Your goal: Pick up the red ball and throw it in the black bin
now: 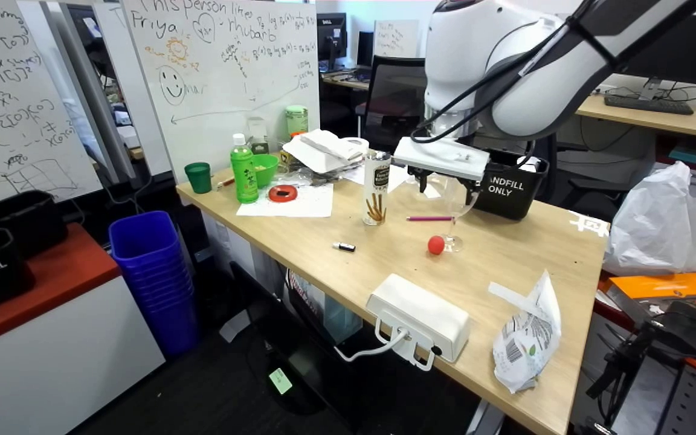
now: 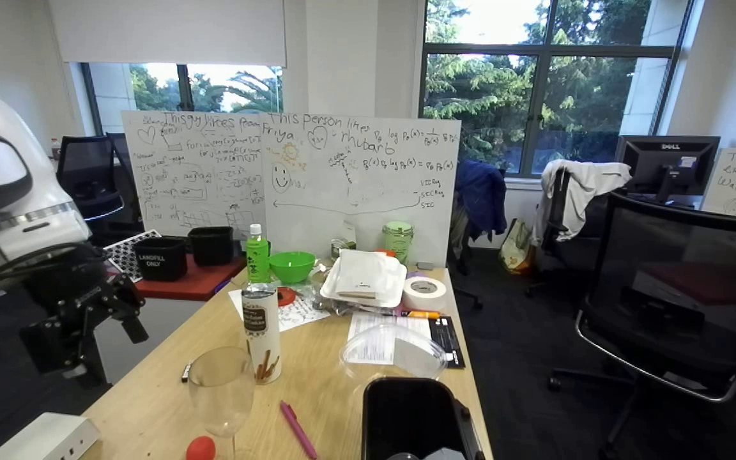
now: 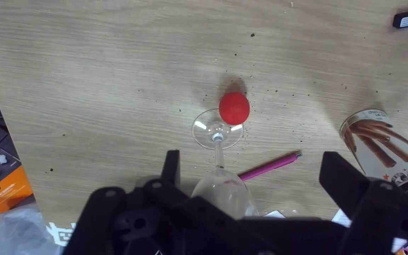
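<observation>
The small red ball (image 1: 436, 244) rests on the table against or beside the base of a clear wine glass. It also shows in the wrist view (image 3: 234, 108) and at the bottom of an exterior view (image 2: 201, 448). The black bin (image 1: 507, 192), with white lettering, stands at the table edge behind the gripper. Its rim shows in an exterior view (image 2: 406, 386). My gripper (image 3: 251, 166) is open and empty above the table, pointing down. In the wrist view the ball lies beyond the fingertips, in the upper middle. The gripper also shows in both exterior views (image 1: 446, 184) (image 2: 115, 353).
The upright wine glass (image 3: 219, 156) stands right by the ball, its bowl below the gripper. A pink pen (image 3: 269, 167) lies beside it. A tall white canister (image 1: 376, 193) stands nearby. A black marker (image 1: 344, 246), a white box (image 1: 418, 308) and a white bag (image 1: 529, 338) are also on the table.
</observation>
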`<state>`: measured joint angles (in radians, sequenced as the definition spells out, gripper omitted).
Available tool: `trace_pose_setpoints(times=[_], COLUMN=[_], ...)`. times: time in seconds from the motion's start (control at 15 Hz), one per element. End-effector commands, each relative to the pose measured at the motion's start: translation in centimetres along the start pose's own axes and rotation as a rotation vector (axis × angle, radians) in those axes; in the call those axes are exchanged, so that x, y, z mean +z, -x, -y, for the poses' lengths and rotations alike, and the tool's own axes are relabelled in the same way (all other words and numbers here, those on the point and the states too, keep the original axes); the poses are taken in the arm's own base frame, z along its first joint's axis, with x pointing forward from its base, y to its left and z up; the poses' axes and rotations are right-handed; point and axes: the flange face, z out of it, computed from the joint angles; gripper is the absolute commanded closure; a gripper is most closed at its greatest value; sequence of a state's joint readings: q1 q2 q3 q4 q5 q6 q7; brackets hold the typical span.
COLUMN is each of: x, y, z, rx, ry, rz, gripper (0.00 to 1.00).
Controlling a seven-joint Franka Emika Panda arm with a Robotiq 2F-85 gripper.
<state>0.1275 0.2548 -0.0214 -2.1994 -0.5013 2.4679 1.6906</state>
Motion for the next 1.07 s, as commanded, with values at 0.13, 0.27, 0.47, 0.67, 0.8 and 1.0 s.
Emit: trace_pose_setpoints(times=[0.13,0.27,0.47,0.67,0.8,1.0], x=[-0.2,0.1,2.0,4.9,6.5,8.4], y=[-0.2,-0.2,0.7,1.4,1.2,0.7], z=[0.1,0.5,1.0,1.3,1.9,2.8], rx=[0.004,0.029,0.038,0.034,0.041,0.067], ry=[0.001,0.021,0.027,0.051,0.055,0.058], rz=[-0.002,-0.028,-0.027,-0.05,-0.088,-0.109], gripper=[0.0,0.0,0.0,0.0,0.0,0.0])
